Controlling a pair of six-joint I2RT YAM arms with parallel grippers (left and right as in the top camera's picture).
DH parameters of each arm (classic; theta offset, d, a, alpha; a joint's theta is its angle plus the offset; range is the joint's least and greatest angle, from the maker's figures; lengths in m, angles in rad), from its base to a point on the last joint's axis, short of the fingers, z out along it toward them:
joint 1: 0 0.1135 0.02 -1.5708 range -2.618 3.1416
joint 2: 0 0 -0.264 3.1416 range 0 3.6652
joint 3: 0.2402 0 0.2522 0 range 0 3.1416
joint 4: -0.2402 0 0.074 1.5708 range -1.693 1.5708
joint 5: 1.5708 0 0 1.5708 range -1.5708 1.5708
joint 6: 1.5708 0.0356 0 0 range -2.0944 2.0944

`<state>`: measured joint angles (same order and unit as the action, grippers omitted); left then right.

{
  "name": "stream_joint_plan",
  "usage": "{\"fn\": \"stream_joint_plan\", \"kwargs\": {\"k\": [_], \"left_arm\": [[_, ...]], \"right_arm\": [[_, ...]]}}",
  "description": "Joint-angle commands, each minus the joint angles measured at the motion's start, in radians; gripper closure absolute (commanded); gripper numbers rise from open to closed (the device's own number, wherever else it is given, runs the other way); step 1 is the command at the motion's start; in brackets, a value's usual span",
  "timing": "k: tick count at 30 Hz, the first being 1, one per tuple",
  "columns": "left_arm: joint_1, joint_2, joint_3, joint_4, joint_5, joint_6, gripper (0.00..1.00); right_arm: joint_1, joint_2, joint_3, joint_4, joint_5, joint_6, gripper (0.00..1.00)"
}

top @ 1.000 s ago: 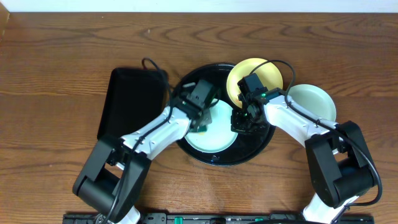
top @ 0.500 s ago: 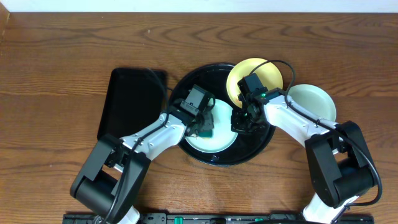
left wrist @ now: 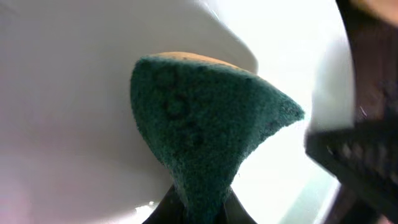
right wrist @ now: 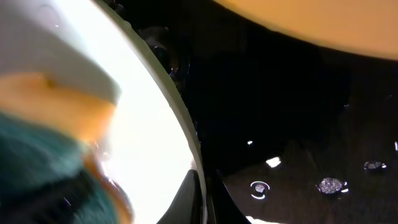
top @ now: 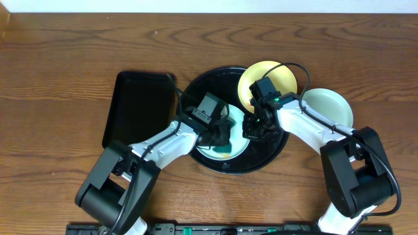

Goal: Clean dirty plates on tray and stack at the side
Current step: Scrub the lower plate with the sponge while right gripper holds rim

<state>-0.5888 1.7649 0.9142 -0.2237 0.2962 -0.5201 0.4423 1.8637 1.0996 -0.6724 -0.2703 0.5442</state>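
A pale mint plate [top: 240,145] lies on the round black tray [top: 225,75]. My left gripper [top: 221,138] is shut on a green sponge [top: 225,151] with a yellow back and presses it on this plate. The left wrist view shows the sponge [left wrist: 205,137] in my jaws [left wrist: 202,211] against the plate's surface [left wrist: 62,93]. My right gripper [top: 251,129] is shut on the plate's right rim; the right wrist view shows the jaws [right wrist: 204,194] pinching the rim [right wrist: 180,118]. A yellow plate [top: 268,81] rests on the tray's upper right edge. Another mint plate [top: 330,108] lies on the table right of the tray.
A rectangular black tray [top: 137,108] lies left of the round tray. Water drops sit on the round tray's floor [right wrist: 280,124]. The yellow plate's edge [right wrist: 311,25] is close above my right gripper. Both arms cross over the tray's front half.
My left gripper has dragged the sponge across the mint plate toward its front right. The right gripper and all plates have stayed in place.
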Motion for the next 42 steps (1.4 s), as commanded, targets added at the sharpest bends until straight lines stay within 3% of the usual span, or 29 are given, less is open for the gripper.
{"fn": "stream_joint_plan", "kwargs": {"k": [1, 7, 16, 20, 27, 29, 36, 42], "left_arm": [[0.008, 0.011, -0.004, -0.001, -0.393, -0.042, 0.93], [0.008, 0.012, -0.003, 0.018, -0.650, -0.011, 0.93], [0.008, 0.013, -0.003, 0.041, -0.683, 0.049, 0.93], [0.007, 0.011, -0.003, 0.016, -0.448, 0.115, 0.92], [0.008, -0.052, -0.003, -0.019, 0.178, 0.370, 0.93], [0.008, -0.069, -0.003, -0.045, 0.258, 0.416, 0.93], [0.029, -0.080, -0.004, -0.085, 0.144, 0.423, 0.93], [0.062, -0.080, -0.005, -0.082, -0.210, 0.195, 0.93]], "right_arm": [[-0.003, 0.028, -0.002, -0.002, 0.034, -0.011, 0.97], [-0.003, 0.028, -0.002, -0.002, 0.034, -0.011, 0.97], [-0.003, 0.028, -0.002, -0.002, 0.034, -0.010, 0.97], [-0.003, 0.028, -0.002, -0.003, 0.034, -0.011, 0.97], [-0.003, 0.028, -0.002, -0.004, 0.034, -0.011, 0.97], [-0.003, 0.028, -0.002, -0.004, 0.034, -0.015, 0.96], [-0.003, 0.028, -0.002, -0.003, 0.034, -0.015, 0.96], [-0.003, 0.028, -0.002, -0.004, 0.034, -0.015, 0.96]]}}
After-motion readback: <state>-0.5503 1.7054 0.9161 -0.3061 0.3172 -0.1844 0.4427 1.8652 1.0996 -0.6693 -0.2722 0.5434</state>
